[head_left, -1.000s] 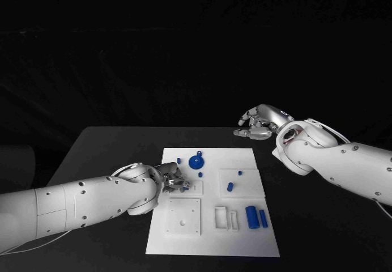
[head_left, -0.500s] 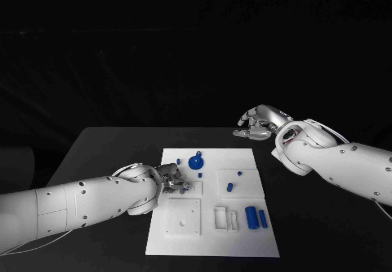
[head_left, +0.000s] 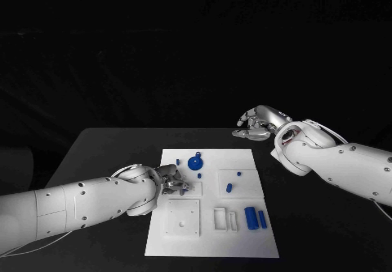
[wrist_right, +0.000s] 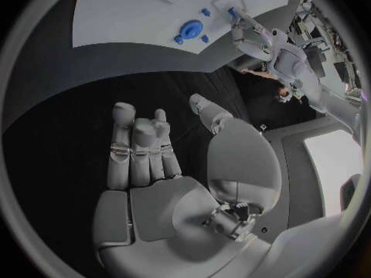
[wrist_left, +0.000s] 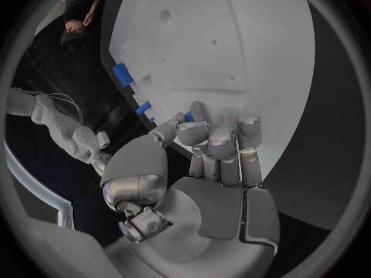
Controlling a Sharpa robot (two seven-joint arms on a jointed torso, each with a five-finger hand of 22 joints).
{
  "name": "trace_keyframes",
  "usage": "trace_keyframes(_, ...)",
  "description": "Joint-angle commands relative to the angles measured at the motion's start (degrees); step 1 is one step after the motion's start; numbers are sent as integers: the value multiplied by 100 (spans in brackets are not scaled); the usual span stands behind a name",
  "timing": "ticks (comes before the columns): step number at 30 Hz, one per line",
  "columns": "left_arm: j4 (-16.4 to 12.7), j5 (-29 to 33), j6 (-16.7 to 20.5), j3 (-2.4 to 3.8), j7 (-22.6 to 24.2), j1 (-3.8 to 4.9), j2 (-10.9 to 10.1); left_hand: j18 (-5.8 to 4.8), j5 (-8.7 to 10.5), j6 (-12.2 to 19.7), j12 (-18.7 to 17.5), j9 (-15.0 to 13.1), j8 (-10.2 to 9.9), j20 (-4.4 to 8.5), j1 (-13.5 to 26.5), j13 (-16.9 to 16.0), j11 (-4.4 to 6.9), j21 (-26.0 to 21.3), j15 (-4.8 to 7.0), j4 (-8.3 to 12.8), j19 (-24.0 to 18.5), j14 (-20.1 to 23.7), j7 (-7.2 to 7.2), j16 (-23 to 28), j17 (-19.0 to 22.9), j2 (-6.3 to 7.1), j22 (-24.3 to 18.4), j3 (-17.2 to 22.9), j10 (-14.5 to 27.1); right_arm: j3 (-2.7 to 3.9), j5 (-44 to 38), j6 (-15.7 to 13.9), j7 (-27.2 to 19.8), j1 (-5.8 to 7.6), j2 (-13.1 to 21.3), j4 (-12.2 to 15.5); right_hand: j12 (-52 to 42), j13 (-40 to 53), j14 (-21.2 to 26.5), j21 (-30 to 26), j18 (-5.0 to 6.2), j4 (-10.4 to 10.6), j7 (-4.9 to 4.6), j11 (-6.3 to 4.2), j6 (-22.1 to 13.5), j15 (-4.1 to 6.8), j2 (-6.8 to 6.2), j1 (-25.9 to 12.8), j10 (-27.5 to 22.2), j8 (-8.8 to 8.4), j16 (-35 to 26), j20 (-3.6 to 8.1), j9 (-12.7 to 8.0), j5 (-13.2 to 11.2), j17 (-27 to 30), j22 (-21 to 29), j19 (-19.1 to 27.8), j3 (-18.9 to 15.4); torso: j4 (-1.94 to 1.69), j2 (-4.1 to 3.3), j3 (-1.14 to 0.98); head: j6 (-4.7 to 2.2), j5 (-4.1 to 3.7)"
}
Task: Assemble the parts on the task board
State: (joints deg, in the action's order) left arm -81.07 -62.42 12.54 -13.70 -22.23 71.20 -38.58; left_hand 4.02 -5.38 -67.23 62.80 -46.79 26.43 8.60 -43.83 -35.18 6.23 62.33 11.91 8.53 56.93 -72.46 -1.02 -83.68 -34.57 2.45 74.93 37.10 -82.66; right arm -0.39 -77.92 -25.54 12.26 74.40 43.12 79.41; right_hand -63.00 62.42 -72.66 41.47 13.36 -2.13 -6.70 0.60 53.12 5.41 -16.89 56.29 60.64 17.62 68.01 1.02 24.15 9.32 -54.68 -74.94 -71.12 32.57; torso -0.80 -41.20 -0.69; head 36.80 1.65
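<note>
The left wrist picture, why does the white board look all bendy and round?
Left wrist view: a fisheye lens bows the flat white task board into a dome behind the silver left robot hand. Head view: the same board has straight edges, brightly lit against the black table.

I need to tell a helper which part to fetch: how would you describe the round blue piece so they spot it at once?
Start at the white task board in the middle of the black table. Look at its far end, near the middle of the far edge, just beyond the left hand. The round blue piece is a flat disc with a small stub, the broadest blue part; its neighbours are tiny pegs, and the cylinders lie at the near end.
</note>
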Motion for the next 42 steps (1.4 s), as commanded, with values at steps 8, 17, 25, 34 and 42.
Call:
trace_keyframes(8,8,52,-93,-3,-4,-11,15,43,224,-573,43,42,65,698,54,29,234,-37,157,-182,22,10,350,-44,23,183,22,-34,271,3,-14,30,-36,0,4,3,-21,-9,-12,-27,164,31,-34,-3,18,29,-5,-3,-50,-24,-20,20,-4,34,-10,-68,13,-8,4,0,1,-6,-5)
trace_keyframes(17,24,33,-73,-2,-24,-11,-15,55,260,-552,51,49,98,703,251,39,234,-45,163,-441,21,25,350,-57,29,487,23,-97,276,2,-14,24,-39,-1,10,1,-22,-10,-13,-27,164,33,-34,-3,19,30,-6,-5,-50,-24,-21,21,-4,35,-10,-68,12,-12,-1,1,4,-5,-20)
trace_keyframes(25,1,78,-69,1,14,-11,-39,74,260,-531,58,57,137,709,261,51,238,-40,176,-686,34,33,353,-69,40,722,27,-19,278,2,-12,16,-43,-4,12,-4,-23,-12,-13,-28,164,37,-33,-4,20,30,-6,-8,-50,-24,-21,21,-4,36,-10,-69,12,-16,-3,0,9,-8,-23)
trace_keyframes(34,-64,332,-19,28,99,-8,-118,84,257,-470,35,72,163,703,176,85,223,-34,184,-1123,52,56,338,-52,75,1183,25,172,283,2,-3,2,-47,-9,23,-15,-24,-14,-14,-29,164,43,-33,-4,19,31,-6,-13,-50,-25,-22,21,-4,36,-11,-69,11,-23,-5,4,3,-32,-24)
trace_keyframes(42,-146,640,-40,75,178,0,-234,81,257,-409,-3,80,151,695,79,114,200,-35,174,-1197,29,91,315,-19,102,1312,29,166,294,2,3,1,-51,-11,35,-14,-25,-16,-15,-30,164,48,-32,-5,19,31,-6,-17,-50,-25,-23,21,-4,38,-11,-70,11,-27,2,2,0,-46,-16)
